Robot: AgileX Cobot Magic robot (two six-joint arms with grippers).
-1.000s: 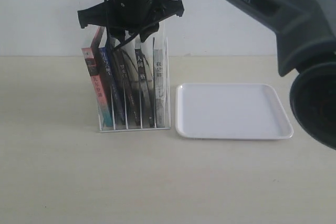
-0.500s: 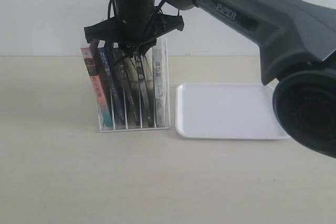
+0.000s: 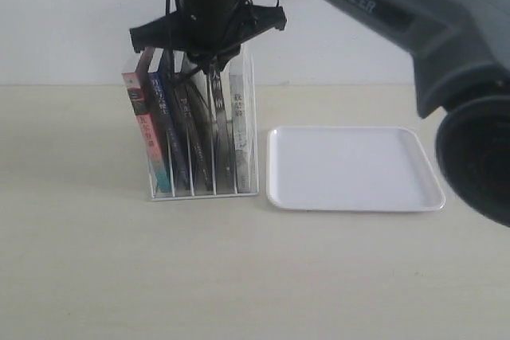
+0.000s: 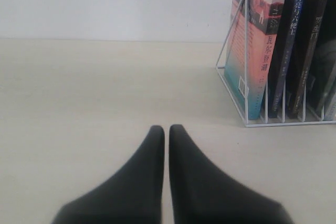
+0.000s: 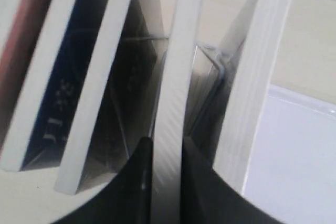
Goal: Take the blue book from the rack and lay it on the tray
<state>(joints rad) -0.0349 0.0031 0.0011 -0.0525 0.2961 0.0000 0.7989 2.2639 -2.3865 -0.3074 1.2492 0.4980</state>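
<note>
The right tool (image 3: 207,63) is down among the book tops in the rack (image 3: 255,133), and the blue book (image 3: 166,117) stands in its slot.

Exterior view: the blue book is second from the left, spine to the camera, its long axis up and down with the top leaning left toward the pink book (image 3: 145,127). The white tray (image 3: 351,169) lies flat on the table (image 3: 239,276) just right of the rack. Left wrist view: the left tool (image 4: 167,129) has its fingers pressed together with nothing between them, low over the table and well apart from the rack. The blue book (image 4: 287,40) rises beside the pink one. Right wrist view: the right tool (image 5: 165,142) clamps the white page edge of a dark book (image 5: 170,66), not the blue book (image 5: 52,93), whose cover shows further along the row.
</note>
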